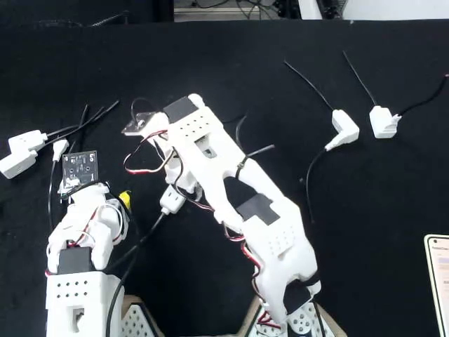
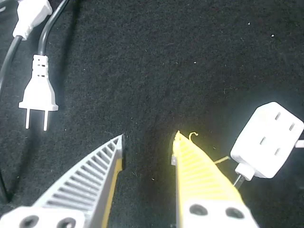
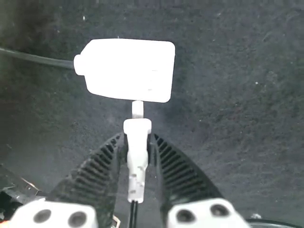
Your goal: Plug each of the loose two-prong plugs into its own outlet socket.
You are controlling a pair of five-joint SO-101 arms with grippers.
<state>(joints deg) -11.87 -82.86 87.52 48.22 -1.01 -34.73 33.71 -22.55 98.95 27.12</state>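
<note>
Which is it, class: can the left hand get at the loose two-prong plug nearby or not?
Probably yes. The left hand is open above bare table, and the plug lies uncovered close by, nothing between them.

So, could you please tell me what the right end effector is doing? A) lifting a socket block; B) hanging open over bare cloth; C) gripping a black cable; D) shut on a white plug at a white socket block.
D: in the right wrist view the right end effector is closed on the white plug, whose tip meets the white socket block.
</note>
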